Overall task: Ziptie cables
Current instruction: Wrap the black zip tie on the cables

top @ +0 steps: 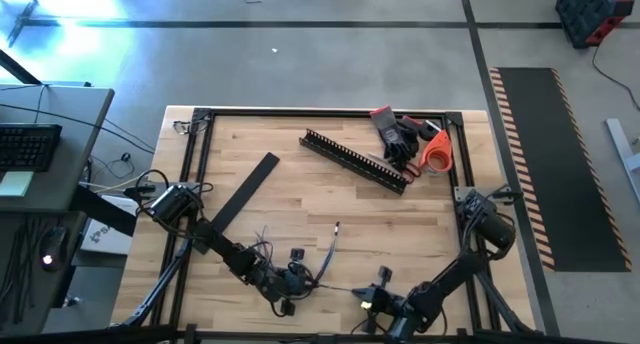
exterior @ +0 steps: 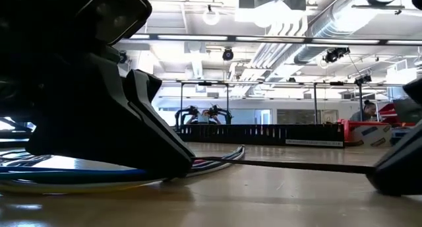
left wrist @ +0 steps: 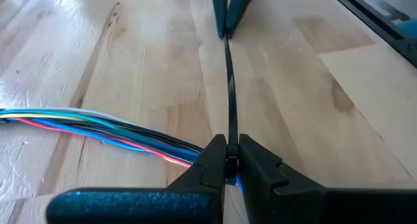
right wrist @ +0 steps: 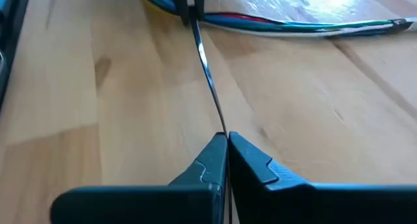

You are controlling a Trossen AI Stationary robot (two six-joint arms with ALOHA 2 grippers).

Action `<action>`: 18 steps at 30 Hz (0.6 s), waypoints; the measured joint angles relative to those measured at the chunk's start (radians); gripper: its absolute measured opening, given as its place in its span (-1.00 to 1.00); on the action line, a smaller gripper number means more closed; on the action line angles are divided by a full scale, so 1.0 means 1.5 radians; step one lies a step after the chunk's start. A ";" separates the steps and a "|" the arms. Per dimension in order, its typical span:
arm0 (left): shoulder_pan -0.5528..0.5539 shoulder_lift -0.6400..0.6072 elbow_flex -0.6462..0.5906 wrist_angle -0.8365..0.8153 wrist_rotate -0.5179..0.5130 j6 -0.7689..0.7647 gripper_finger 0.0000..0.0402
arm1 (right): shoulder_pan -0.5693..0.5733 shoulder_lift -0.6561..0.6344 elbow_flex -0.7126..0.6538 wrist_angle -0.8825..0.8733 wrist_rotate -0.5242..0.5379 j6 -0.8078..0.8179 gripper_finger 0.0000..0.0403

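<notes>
At the table's six o'clock edge, the left gripper point(left wrist: 228, 160) and right gripper point(right wrist: 226, 146) are clenching opposite ends of a thin, glossy black zip tie point(left wrist: 230, 87); the slender multicoloured cables point(left wrist: 98, 126) are lying bundled at the left jaws.

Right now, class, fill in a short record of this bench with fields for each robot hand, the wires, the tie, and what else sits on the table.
left hand: shut on the thin black zip tie, right beside the wires
right hand: shut on the zip tie's other end
thin black zip tie: runs straight between the two hands, low over the table
bundle of thin multicoloured cables: lying on the light wooden table, near its front edge
far side: rigid black comb-toothed channel, flat black strip, black gloves, orange tape roll
</notes>
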 joint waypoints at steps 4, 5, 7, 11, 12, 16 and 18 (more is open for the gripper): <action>0.002 0.000 -0.001 0.006 0.000 0.002 -0.95 | -0.010 -0.046 -0.001 -0.026 -0.009 -0.042 -0.99; 0.003 0.000 -0.001 0.006 0.000 0.002 -0.95 | -0.016 -0.061 -0.001 -0.029 -0.010 -0.051 -0.98; 0.003 0.000 -0.001 0.008 0.000 0.002 -0.95 | -0.028 -0.083 0.000 -0.026 -0.019 -0.078 -0.90; 0.003 0.001 -0.001 0.015 0.000 0.002 -0.95 | -0.045 -0.115 -0.001 -0.004 -0.044 -0.146 -0.61; 0.003 0.001 -0.001 0.015 0.000 0.002 -0.95 | -0.049 -0.121 0.000 0.014 -0.047 -0.166 -0.52; 0.003 0.001 -0.001 0.015 0.000 0.002 -0.95 | -0.067 -0.113 0.000 0.126 -0.076 -0.302 -0.17; 0.003 0.001 -0.001 0.016 0.000 0.002 -0.95 | -0.083 -0.097 0.000 0.188 -0.103 -0.369 -0.03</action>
